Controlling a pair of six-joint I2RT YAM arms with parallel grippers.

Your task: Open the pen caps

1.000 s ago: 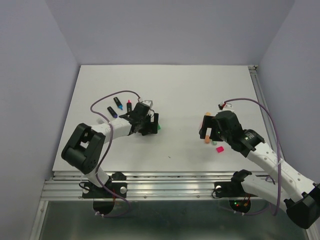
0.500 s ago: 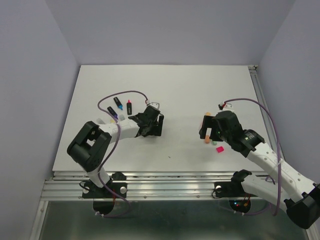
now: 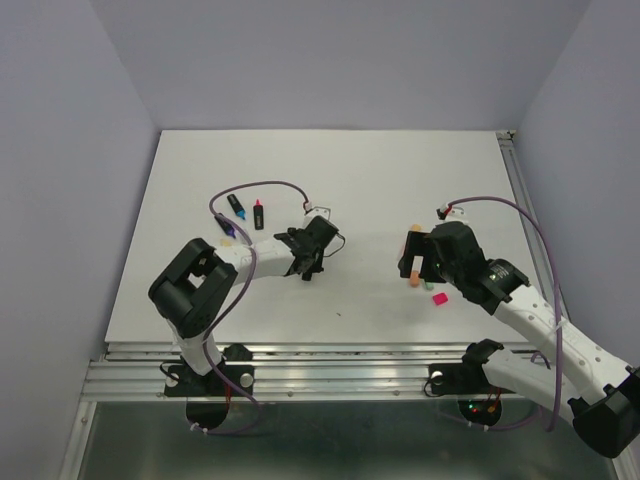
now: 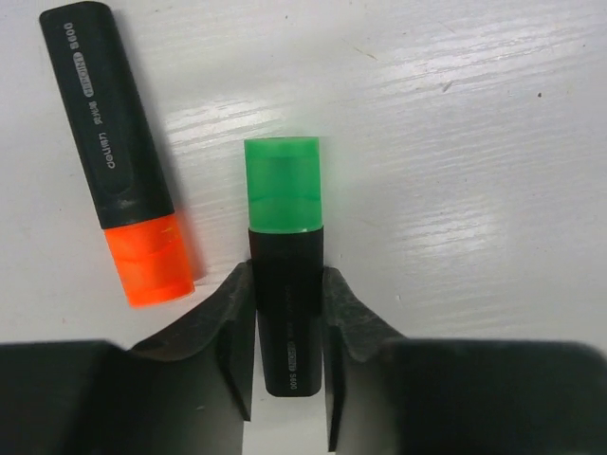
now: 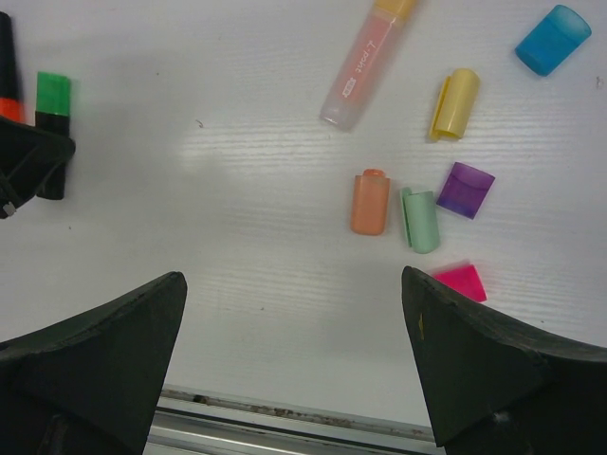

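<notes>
Since a second ago the left arm has shifted slightly to the right over the white table [image 3: 400, 180] and its jaws have gone from wide apart to closed; the right arm has not shifted.

Far left: three black highlighters lie close together, with blue [image 3: 235, 205], pink [image 3: 258, 213] and purple [image 3: 227, 229] ends. The purple one is partly under the arm's cable. Whether they are capped cannot be told from the top view.

Left of centre: the left gripper [image 4: 286, 277] is clenched on the black barrel of the green highlighter [image 4: 285, 332], one finger on each side. The green cap [image 4: 283, 185] is on the pen and projects beyond the fingertips, clear of them. Just beside it, not touching, lies the orange highlighter [image 4: 112, 133], tilted slightly. Its orange cap [image 4: 150, 258] is also fitted, pointing the opposite way to the green one.

Right of centre: the right gripper [image 5: 294, 280] hangs released above the table, fingers spread wide with nothing between them. Ahead of it lies a pastel pink pen body [image 5: 365, 66] with an orange end. Loose caps lie scattered nearby: a peach cap [image 5: 370, 202] and a mint cap [image 5: 419, 220] side by side, then a yellow cap [image 5: 453, 104], a purple cap [image 5: 466, 190], a pink cap [image 5: 460, 282] and, furthest right in the wrist view, a blue cap [image 5: 553, 40].
</notes>
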